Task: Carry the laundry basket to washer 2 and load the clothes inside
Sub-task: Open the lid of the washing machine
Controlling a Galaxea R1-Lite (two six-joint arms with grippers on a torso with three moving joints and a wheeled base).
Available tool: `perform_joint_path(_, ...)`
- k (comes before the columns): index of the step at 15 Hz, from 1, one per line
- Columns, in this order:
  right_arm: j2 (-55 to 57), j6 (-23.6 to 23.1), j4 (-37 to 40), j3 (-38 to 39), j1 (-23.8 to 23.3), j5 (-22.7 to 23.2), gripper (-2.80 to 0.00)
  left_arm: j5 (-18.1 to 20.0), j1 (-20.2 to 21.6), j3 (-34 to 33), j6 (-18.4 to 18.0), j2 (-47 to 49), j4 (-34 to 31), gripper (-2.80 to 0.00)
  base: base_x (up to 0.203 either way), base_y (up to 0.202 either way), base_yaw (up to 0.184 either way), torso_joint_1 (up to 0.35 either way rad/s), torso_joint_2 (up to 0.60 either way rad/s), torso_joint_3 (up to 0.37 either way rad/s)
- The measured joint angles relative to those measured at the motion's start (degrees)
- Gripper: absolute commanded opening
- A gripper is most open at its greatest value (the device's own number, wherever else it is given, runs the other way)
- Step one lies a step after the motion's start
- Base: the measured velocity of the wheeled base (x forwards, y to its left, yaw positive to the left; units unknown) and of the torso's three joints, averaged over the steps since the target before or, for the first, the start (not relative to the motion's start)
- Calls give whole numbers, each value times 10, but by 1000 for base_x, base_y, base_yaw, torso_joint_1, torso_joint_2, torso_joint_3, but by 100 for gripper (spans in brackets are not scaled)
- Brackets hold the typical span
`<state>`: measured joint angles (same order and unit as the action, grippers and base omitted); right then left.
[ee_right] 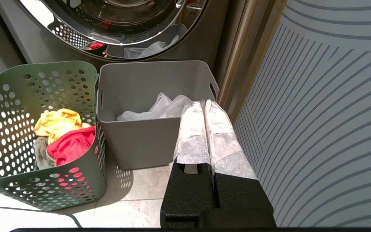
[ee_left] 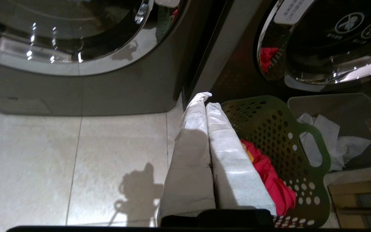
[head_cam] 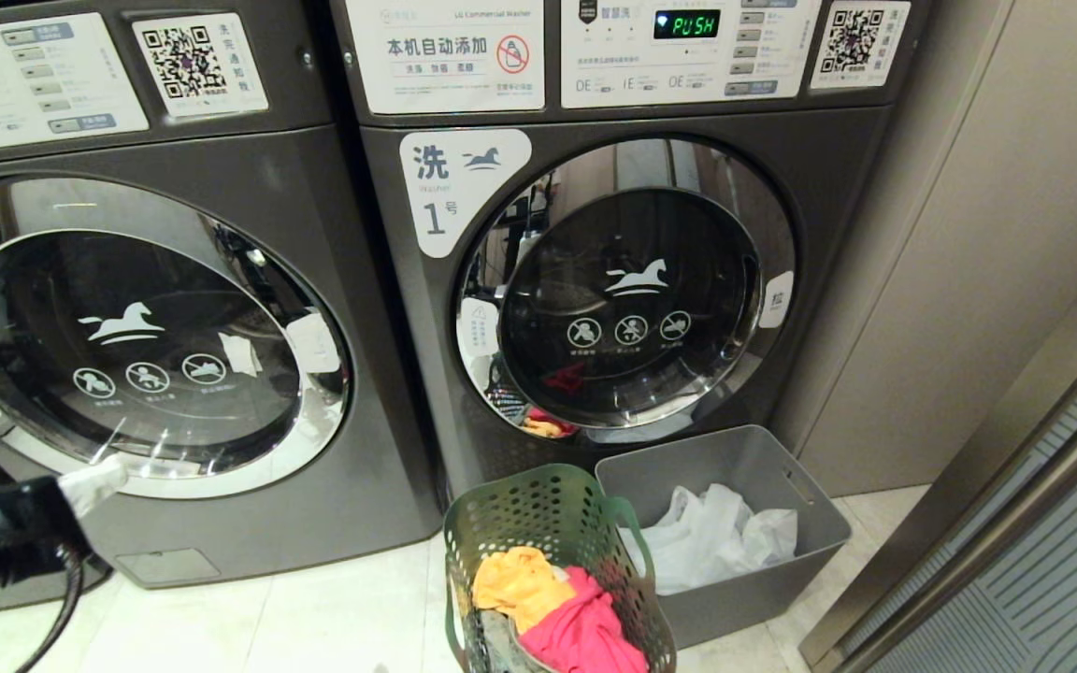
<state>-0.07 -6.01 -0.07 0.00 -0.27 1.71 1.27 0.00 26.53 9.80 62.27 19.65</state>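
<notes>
I see the laundry basket standing on the tiled floor in front of the washer labelled "1", with the clothes heaped inside: a yellow garment toward the back, a pinkish-red one in front of it, and a grey-olive piece low against the wall. Touching the basket's right side is the grey solid-walled bin, which holds crumpled white plastic bags. A second dark grey washer stands to the left, its door closed; I can't read its number from here. My left gripper hangs above the floor well to the left of the basket, its white-wrapped fingers pressed together and holding nothing. My right gripper sits short of the near edge of the grey bin, fingers likewise squeezed together and empty, next to the striped panel.
</notes>
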Motion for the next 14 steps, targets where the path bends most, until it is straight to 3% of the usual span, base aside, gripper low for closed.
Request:
perform_joint_path(2, 0, 0, 0, 0, 0, 0, -280, 38, 2, 18, -1, 89, 91, -280, 0, 0, 0, 0, 0, 0)
perform_joint_path(5, 0, 0, 0, 0, 0, 0, -280, 151, 22, 30, -10, 176, 177, -280, 0, 0, 0, 0, 0, 0)
perform_joint_path(10, 0, 0, 0, 0, 0, 0, -280, 282, 81, 18, -34, 282, 360, -280, 0, 0, 0, 0, 0, 0)
perform_joint_path(11, 0, 0, 0, 0, 0, 0, -280, 314, 90, 11, -38, 295, 385, 0, 0, 0, 0, 0, 0, 0)
perform_joint_path(14, 0, 0, 0, 0, 0, 0, -280, 333, 102, -11, -60, 310, 395, 0, 0, 0, 0, 0, 0, 0)
